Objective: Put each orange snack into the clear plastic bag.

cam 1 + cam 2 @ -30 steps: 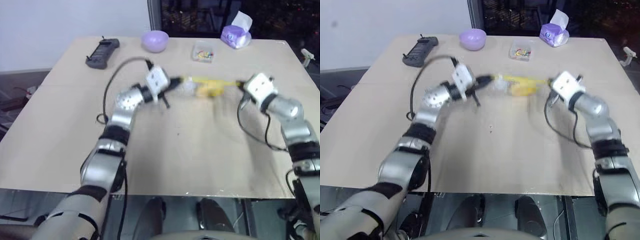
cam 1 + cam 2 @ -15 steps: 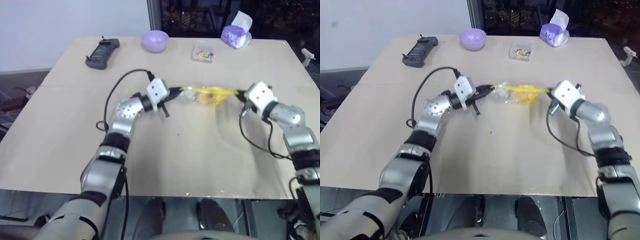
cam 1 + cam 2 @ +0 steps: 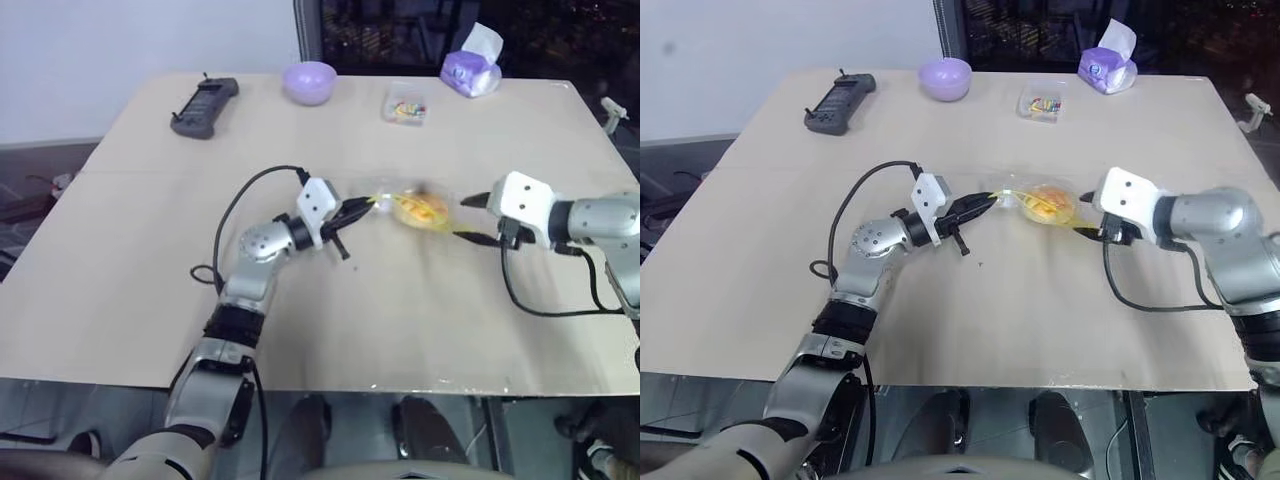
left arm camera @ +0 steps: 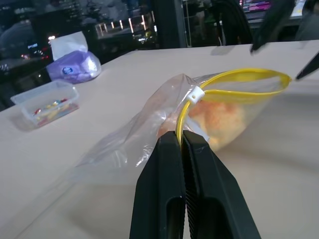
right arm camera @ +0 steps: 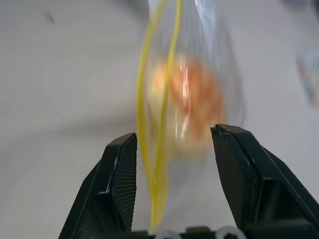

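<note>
**A:** so where's the clear plastic bag (image 3: 1035, 205) at?

**B:** Middle of the table (image 3: 970, 330), held up off it by the left gripper, between the two grippers. Its long axis runs side to side across the table, yellow zip strip (image 4: 234, 82) along the top, and the zip loop reaches toward the right gripper (image 3: 1092, 216). One orange snack (image 3: 1048, 203) sits inside it, a bit blurry through the plastic, so I can't make out which way it faces.

**A:** and the fingers?

**B:** Left gripper (image 4: 180, 144) has its fingers pinched together on the zip edge at the bag's left end. The right one's fingers (image 5: 119, 181) stand apart, with the yellow strip running between them; can't tell if they touch it.

**A:** rest of the place?

**B:** Pale tan tabletop. Along the far edge: a black handheld device (image 3: 204, 106), a lilac bowl (image 3: 309, 81), a small clear box of colourful bits (image 3: 405, 103), a purple tissue pack (image 3: 472, 66). White wall back left, dark window behind.
</note>
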Controlling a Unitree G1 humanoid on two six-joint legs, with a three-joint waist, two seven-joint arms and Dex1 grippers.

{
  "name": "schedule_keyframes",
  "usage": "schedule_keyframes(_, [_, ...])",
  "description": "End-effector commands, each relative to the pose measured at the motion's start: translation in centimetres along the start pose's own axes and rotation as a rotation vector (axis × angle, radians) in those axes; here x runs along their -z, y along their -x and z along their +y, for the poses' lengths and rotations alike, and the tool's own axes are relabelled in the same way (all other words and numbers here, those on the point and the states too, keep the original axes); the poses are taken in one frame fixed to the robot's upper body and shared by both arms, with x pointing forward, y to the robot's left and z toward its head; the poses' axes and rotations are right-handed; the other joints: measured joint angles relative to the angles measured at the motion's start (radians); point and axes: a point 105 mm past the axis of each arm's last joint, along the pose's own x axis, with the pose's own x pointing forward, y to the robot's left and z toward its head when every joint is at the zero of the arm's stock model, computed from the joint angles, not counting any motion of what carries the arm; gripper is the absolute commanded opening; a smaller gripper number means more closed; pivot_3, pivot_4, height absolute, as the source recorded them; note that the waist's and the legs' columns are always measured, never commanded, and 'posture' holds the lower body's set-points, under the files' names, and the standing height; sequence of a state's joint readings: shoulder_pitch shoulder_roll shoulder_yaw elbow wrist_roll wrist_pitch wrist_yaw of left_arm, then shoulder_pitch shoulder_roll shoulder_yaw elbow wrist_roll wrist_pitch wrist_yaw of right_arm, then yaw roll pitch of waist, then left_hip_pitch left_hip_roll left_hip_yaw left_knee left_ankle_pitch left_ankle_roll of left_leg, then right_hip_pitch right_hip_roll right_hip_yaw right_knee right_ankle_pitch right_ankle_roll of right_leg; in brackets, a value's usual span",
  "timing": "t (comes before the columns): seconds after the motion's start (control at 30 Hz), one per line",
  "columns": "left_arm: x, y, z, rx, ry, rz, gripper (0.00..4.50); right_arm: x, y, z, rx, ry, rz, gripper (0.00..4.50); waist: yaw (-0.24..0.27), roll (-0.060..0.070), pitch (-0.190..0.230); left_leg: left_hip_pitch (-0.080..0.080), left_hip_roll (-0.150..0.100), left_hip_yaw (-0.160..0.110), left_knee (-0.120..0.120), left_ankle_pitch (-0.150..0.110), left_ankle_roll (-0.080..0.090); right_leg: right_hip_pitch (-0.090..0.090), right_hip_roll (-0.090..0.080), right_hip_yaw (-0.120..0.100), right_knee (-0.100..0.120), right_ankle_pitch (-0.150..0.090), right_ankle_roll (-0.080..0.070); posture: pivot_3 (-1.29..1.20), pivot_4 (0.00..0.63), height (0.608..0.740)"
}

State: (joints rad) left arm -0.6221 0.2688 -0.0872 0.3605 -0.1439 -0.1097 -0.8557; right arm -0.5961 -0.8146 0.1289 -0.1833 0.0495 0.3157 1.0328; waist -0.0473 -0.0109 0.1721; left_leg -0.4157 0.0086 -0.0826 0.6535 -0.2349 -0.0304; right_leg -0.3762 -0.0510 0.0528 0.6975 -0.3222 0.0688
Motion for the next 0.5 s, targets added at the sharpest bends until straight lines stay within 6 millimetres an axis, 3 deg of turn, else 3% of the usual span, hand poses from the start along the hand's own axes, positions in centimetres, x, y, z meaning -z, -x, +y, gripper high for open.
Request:
schedule_keyframes(0.03, [-1.6, -0.4, -0.5, 0.012, -0.016, -0.048, 0.00, -5.2, -2.4, -0.9, 0.084, 0.032, -0.193, 2.58, -0.004, 0.000, 0.000, 0.000, 0.000, 0.000, 0.000, 0.000, 0.000, 0.000, 0.000, 0.000, 0.000, 0.000, 0.000, 0.00, 0.150, 0.740])
schedule_keyframes(0.27, [-1.8, -0.3, -0.9, 0.025, -0.010, -0.041, 0.00, -6.9, -5.6, -0.1, 0.117, 0.112, -0.208, 2.58, 0.015, 0.000, 0.000, -0.002, -0.002, -0.002, 0.000, 0.002, -0.003, 0.000, -0.002, -0.003, -0.002, 0.000, 0.000, 0.00, 0.150, 0.740])
schedule_keyframes(0.47, [-1.7, -0.1, -0.9, 0.032, -0.014, -0.030, 0.00, -6.0, -5.5, -0.6, 0.128, 0.186, -0.157, 2.58, 0.008, 0.000, 0.000, -0.002, -0.002, -0.003, 0.000, 0.002, -0.003, 0.000, -0.002, -0.003, -0.001, 0.000, 0.000, 0.00, 0.150, 0.740])
schedule_keyframes(0.5, [-1.7, -0.1, -0.9, 0.033, -0.014, -0.029, 0.00, -6.0, -5.5, -0.5, 0.126, 0.190, -0.156, 1.99, 0.007, 0.000, 0.000, -0.002, -0.002, -0.003, 0.000, 0.002, -0.003, 0.000, -0.002, -0.003, -0.001, 0.000, 0.000, 0.00, 0.150, 0.740])
